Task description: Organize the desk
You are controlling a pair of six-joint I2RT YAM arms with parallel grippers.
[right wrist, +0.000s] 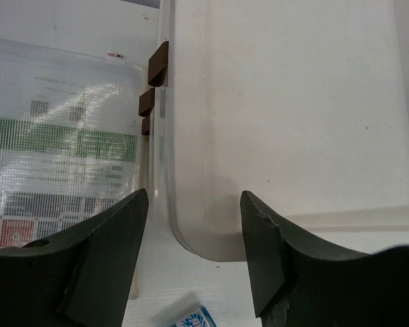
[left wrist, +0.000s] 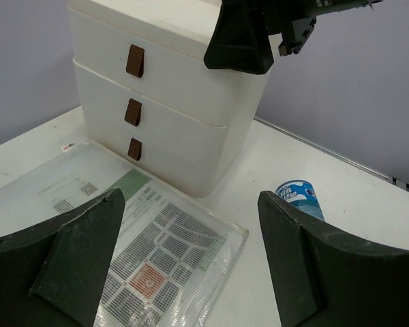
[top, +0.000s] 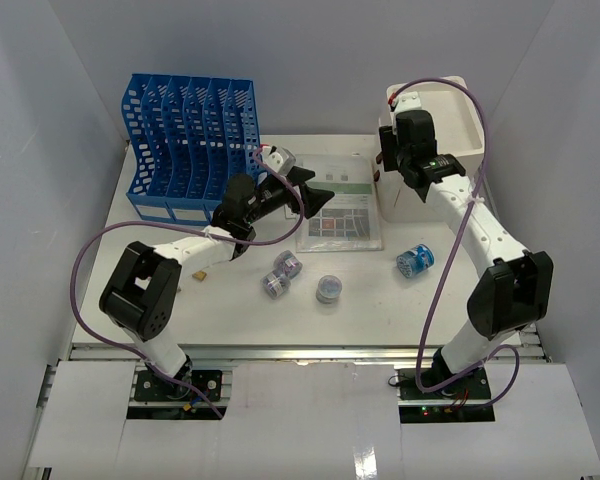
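Hovering both arms over the back half of the worktop (top: 370, 300), which spreads white and flat beneath everything, and I'd call this an approach step with nothing picked up yet. My left fingers (left wrist: 82, 252) are spread wide and empty. Directly below them lies the clear document sleeve (left wrist: 143, 259), flat and glossy with a woven sheen, with gridded green and red print showing through. Beyond their tips stands the cream drawer cabinet (left wrist: 170, 122), smooth plastic with rounded corners, three small brown pull tabs (left wrist: 135, 61) running down its front. Off past my right-hand fingertip lies a small blue-labelled can (left wrist: 300, 197), on its side by the look of it.

My right fingers (right wrist: 102, 252) stand apart too, clamping nothing, looking down at an angle on the cabinet's matte top, its front corner in the gap between them. Whether they touch it, I can't tell.

Next, I reckon, my right hand gets to work on the cabinet, not the blue slotted file rack (top: 185, 140) behind my left arm. The sleeve's thin and slippery, lying flush, so I'd need to catch an edge rather than press down on its middle. Three more little cylinders (top: 287, 263) wait nearer my base, round enough to roll.
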